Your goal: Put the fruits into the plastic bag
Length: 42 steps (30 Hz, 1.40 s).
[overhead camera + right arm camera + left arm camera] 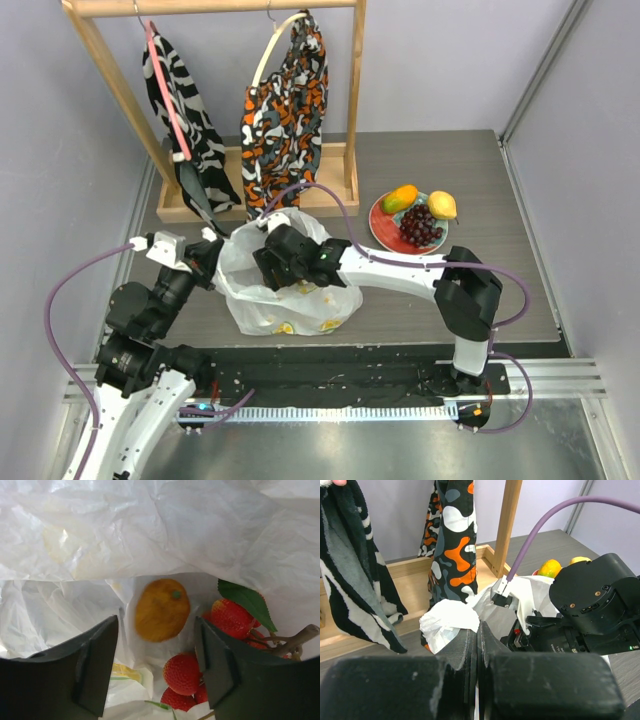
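White plastic bag [150, 525] surrounds released right gripper [156, 630]; orange citrus fruit [161, 610] stem-spot up, red berries [232, 617] stalk pointing right. Left gripper [476, 632] clenched on bag edge.

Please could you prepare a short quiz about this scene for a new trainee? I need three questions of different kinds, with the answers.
1. True or false: red berries lie inside the plastic bag.
2. The right claw has its jaws: A open, B shut on a fruit, C out of view.
3. How many fruits lie on the red plate?
Key: 1 true. 2 A. 3 three: mango, grape bunch, lemon.
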Available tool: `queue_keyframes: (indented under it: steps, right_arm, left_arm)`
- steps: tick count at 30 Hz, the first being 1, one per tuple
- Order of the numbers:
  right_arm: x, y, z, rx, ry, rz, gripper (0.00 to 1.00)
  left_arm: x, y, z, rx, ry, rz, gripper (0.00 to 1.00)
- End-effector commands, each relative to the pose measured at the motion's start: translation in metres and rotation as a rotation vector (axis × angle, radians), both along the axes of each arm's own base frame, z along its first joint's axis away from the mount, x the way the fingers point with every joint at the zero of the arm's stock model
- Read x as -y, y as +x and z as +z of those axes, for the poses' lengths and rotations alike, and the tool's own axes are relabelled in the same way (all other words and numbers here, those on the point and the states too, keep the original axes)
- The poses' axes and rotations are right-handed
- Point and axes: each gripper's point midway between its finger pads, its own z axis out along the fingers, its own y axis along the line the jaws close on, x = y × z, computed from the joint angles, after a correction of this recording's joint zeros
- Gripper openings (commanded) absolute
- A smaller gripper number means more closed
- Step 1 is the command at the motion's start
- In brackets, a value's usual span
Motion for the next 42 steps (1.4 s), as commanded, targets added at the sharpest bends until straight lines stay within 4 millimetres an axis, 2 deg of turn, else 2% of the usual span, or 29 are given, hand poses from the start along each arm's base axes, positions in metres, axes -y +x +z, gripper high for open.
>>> queue_keyframes:
  steps: [1, 3, 5, 12, 13, 15, 16, 18, 20, 21, 23, 28, 31, 32, 33, 36, 37, 38, 39, 42]
  right_arm:
    - [-0.014, 0.003, 0.045, 0.050, 0.107, 0.014, 0.73]
    - [-0.013, 0.003, 0.048, 0.056, 0.114, 0.018, 0.81]
    - [-0.014, 0.004, 0.052, 0.063, 0.126, 0.015, 0.84]
    - [-0.015, 0.008, 0.065, 0.090, 0.179, -0.007, 0.84]
    - [-0.017, 0.009, 0.077, 0.108, 0.216, -0.013, 0.84]
    - [-0.016, 0.008, 0.085, 0.120, 0.252, -0.011, 0.84]
    - [-0.018, 0.009, 0.103, 0.146, 0.310, -0.009, 0.84]
    - [-0.018, 0.005, 0.115, 0.160, 0.354, 0.003, 0.83]
    - [-0.019, 0.004, 0.136, 0.193, 0.423, 0.017, 0.81]
    - [-0.019, 0.001, 0.137, 0.192, 0.436, 0.029, 0.81]
    - [-0.020, 0.001, 0.156, 0.221, 0.499, 0.032, 0.78]
    - [-0.013, 0.001, 0.171, 0.250, 0.552, 0.027, 0.75]
    - [-0.004, 0.000, 0.183, 0.272, 0.575, 0.013, 0.73]
    - [-0.001, 0.000, 0.182, 0.274, 0.570, 0.008, 0.73]
    - [0.006, -0.002, 0.193, 0.289, 0.589, 0.001, 0.72]
    - [0.021, -0.002, 0.199, 0.320, 0.587, -0.025, 0.71]
    - [0.031, -0.003, 0.213, 0.347, 0.604, -0.043, 0.71]
    - [0.038, -0.002, 0.214, 0.359, 0.598, -0.054, 0.71]
    - [0.047, -0.005, 0.224, 0.375, 0.608, -0.064, 0.71]
    - [0.071, 0.003, 0.226, 0.413, 0.562, -0.136, 0.71]
  left_arm:
    - [0.000, -0.004, 0.012, 0.033, -0.023, -0.008, 0.00]
    - [0.000, -0.004, 0.012, 0.035, -0.023, -0.008, 0.00]
    - [0.000, -0.004, 0.012, 0.035, -0.024, -0.005, 0.00]
    - [0.000, -0.004, 0.012, 0.035, -0.023, -0.007, 0.00]
    - [0.000, -0.004, 0.012, 0.036, -0.024, -0.007, 0.00]
    - [0.000, -0.004, 0.012, 0.035, -0.023, -0.007, 0.00]
    - [0.000, -0.004, 0.013, 0.036, -0.024, -0.007, 0.00]
    - [0.000, -0.004, 0.013, 0.037, -0.023, -0.007, 0.00]
    - [0.000, -0.005, 0.012, 0.036, -0.024, -0.010, 0.00]
    - [0.000, -0.004, 0.012, 0.034, -0.024, -0.010, 0.00]
    - [0.001, -0.005, 0.013, 0.036, -0.025, -0.015, 0.00]
    - [0.001, -0.005, 0.013, 0.037, -0.026, -0.015, 0.00]
    - [0.001, -0.005, 0.012, 0.035, -0.026, -0.013, 0.00]
    - [0.001, -0.005, 0.013, 0.038, -0.027, -0.013, 0.00]
    - [0.001, -0.005, 0.013, 0.037, -0.027, -0.013, 0.00]
    - [0.001, -0.005, 0.013, 0.037, -0.027, -0.012, 0.00]
    - [0.001, -0.005, 0.012, 0.035, -0.026, -0.012, 0.00]
    - [0.000, -0.005, 0.012, 0.035, -0.026, -0.010, 0.00]
    - [0.001, -0.005, 0.012, 0.035, -0.026, -0.012, 0.00]
    - [0.001, -0.005, 0.013, 0.037, -0.027, -0.013, 0.00]
